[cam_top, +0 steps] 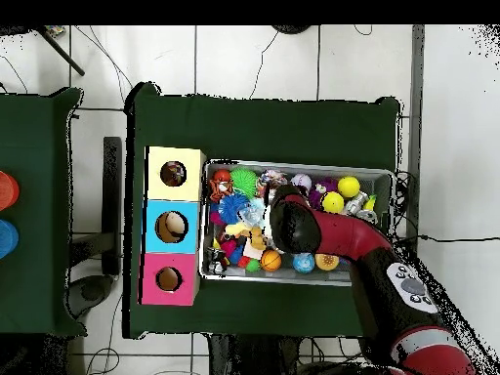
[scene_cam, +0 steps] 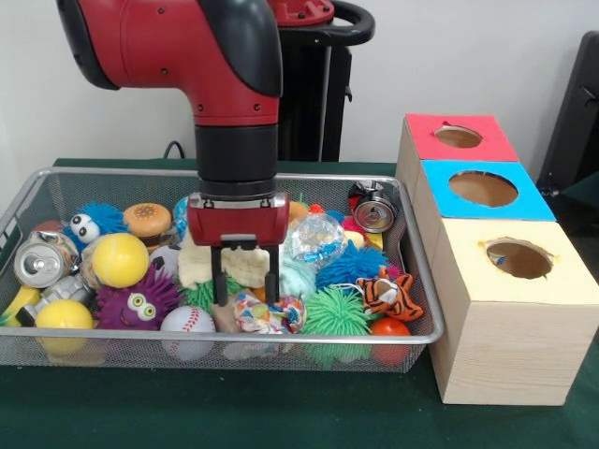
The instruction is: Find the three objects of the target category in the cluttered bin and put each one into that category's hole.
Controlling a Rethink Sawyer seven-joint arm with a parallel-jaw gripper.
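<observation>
No readable writing or brand marks anywhere that I can make out, the soda can's print is too blurry to read. Biggest thing first: the green-covered table, with a white wall behind it in the front view and pale tiled floor with cables around it in the overhead view. The red and black arm drops down over the middle of the wire mesh bin, and the gripper hangs with its two black fingers spread apart, nothing between them, tips just above the pile. Off to the gripper's side in the front view, just outside the bin's end, sits the wooden box row with a red top, blue top and yellow top, each with a round hole. Open room is scarce: the bin is packed rim to rim, and the only bare space is the table around it. Right below the fingertips lies one speckled rope bundle, touching a tan block on one side and a green spiky ball on the other. Behind the fingers is a cream waffle cloth. I can't pick out the other two bundles.
</observation>
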